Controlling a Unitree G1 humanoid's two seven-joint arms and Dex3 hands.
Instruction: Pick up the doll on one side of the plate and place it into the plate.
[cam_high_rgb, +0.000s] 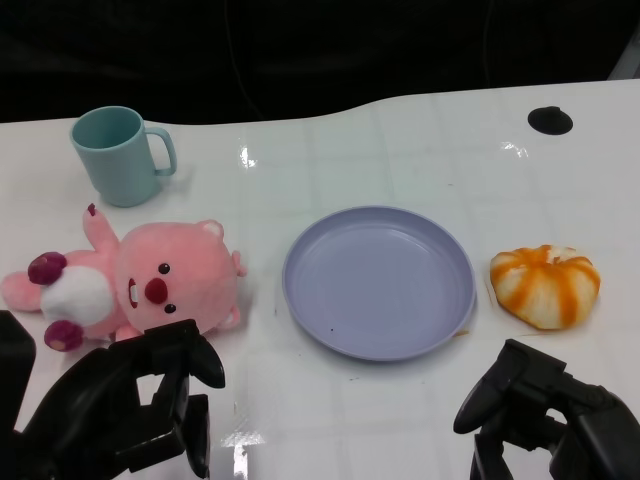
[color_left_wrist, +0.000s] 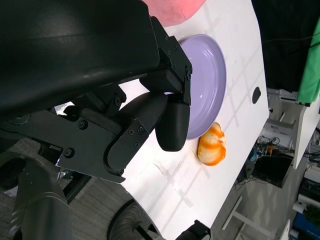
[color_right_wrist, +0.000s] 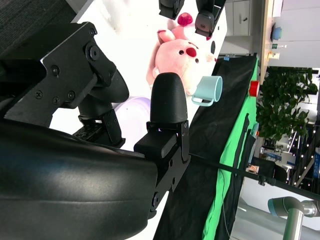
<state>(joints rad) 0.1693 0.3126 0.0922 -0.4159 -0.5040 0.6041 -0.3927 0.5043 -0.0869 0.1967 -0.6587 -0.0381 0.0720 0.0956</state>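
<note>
Both hands, left hand (cam_high_rgb: 130, 410) and right hand (cam_high_rgb: 545, 410), hover released at the near table edge. Pink doll (cam_high_rgb: 140, 280) lies just left of the plate (cam_high_rgb: 300, 300), with the teal mug just beyond.

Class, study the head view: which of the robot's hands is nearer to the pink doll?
Left. The left hand sits just in front of the pink doll, its fingertips close to the doll's head. The right hand is at the near table edge, in front of the orange bun.
</note>
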